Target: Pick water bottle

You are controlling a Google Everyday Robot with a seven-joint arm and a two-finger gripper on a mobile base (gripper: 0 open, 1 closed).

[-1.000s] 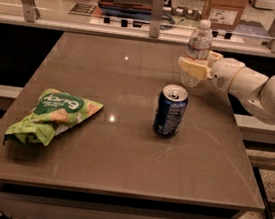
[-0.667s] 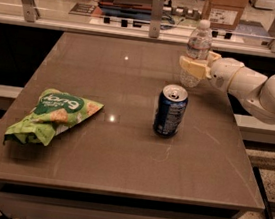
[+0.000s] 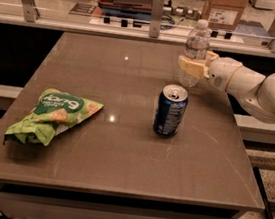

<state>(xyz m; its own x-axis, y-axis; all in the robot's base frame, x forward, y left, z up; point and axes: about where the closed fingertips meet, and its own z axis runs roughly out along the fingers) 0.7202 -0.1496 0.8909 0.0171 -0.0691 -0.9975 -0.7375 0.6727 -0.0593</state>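
1. Water bottle (image 3: 197,43) stood upright on the brown table (image 3: 119,174), out toward 1 o'clock from the tabletop's middle and close to the far edge.
2. It was clear ribbed plastic with a white cap, and a pale label band with red on it ran round the upper body.
3. The gripper (image 3: 187,65) sat at the bottle's lower half, below the label, and reached in from the bottle's 3 o'clock side.
4. Its jaws were clamped on the bottle. One cream finger (image 3: 192,68) lay across the near face, and the other was hidden behind the plastic.
5. The bottle's base showed below the finger, and it looked to rest on the tabletop.
6. The white arm (image 3: 254,86) ran from the gripper toward 3 o'clock and passed beyond the table's right edge.
7. A blue soda can (image 3: 170,111) stood upright at about 7 o'clock from the bottle, near it but not touching. It was shorter than the bottle, and its opened top faced up.
8. A green chip bag (image 3: 51,115) lay flat at 9 o'clock from the table's middle, well apart from the can and the bottle.
9. Beyond the table at 12 o'clock ran a glass rail with metal posts (image 3: 156,13). Behind it stood a cardboard box (image 3: 224,9), just past the bottle's cap in this view.
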